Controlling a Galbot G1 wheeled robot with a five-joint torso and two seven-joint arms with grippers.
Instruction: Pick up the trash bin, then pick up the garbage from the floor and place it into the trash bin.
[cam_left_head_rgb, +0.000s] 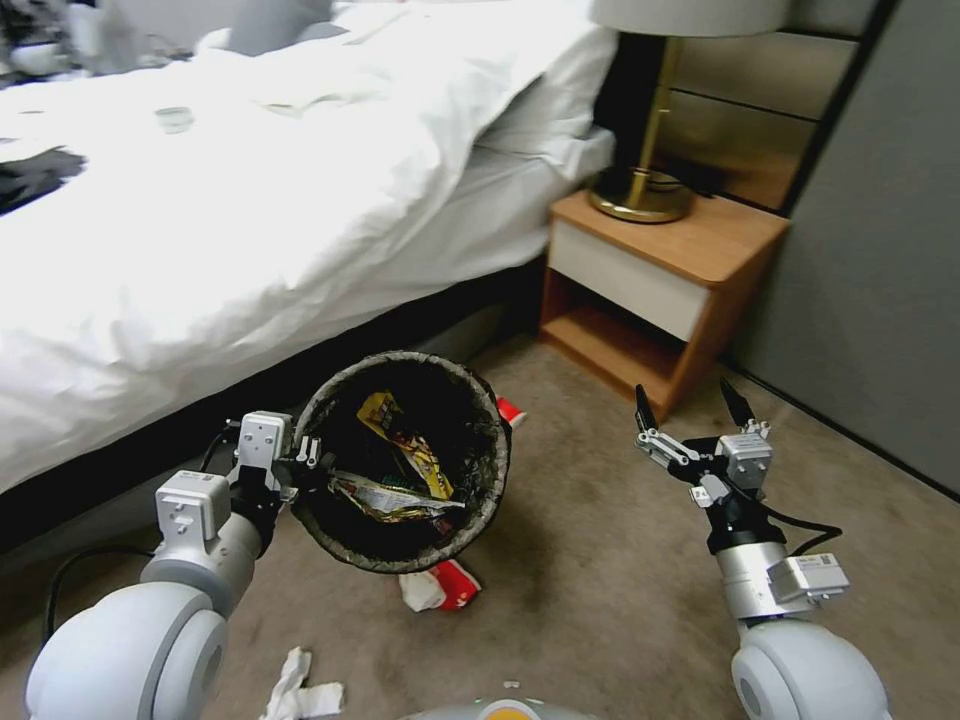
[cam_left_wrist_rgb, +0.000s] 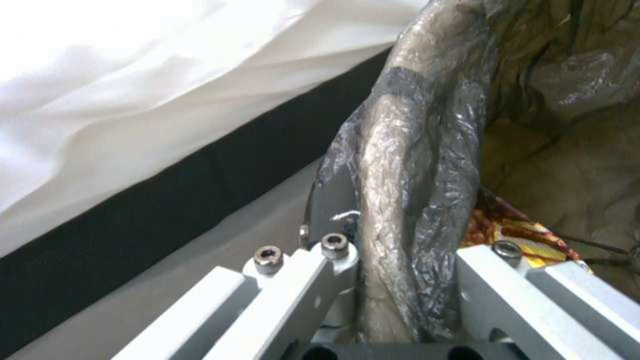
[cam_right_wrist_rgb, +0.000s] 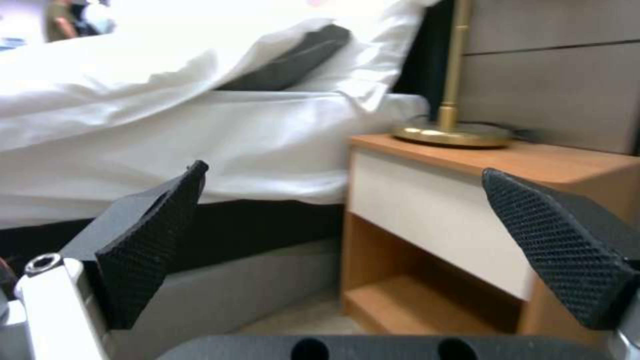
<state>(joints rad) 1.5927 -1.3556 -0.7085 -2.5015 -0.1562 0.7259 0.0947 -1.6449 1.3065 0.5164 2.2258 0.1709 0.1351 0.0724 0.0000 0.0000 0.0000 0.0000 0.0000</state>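
Carpet (cam_left_head_rgb: 620, 560) covers the floor, with a bed (cam_left_head_rgb: 230, 200) along its far edge and a nightstand (cam_left_head_rgb: 660, 290) carrying a brass lamp (cam_left_head_rgb: 645, 150) at the far right.

I see the left gripper (cam_left_head_rgb: 305, 462) clamped on the near-left rim of the bin (cam_left_head_rgb: 480, 505); the left wrist view shows the lined rim (cam_left_wrist_rgb: 407, 200) pinched between the two fingers. The bin is tilted, its mouth facing the head camera, between the bed edge and the robot.

Inside the bin lie a yellow wrapper (cam_left_head_rgb: 405, 440) and a crumpled wrapper (cam_left_head_rgb: 395, 498).

On the carpet:
- red-and-white packaging (cam_left_head_rgb: 440, 588) just below the bin's near edge;
- a red scrap (cam_left_head_rgb: 511, 410) behind its far-right rim;
- white paper (cam_left_head_rgb: 295, 690) near the robot's base.

I see the right gripper (cam_left_head_rgb: 690, 408) raised before the nightstand, jaws spread wide, holding nothing; its pads (cam_right_wrist_rgb: 153, 240) frame the nightstand shelf.
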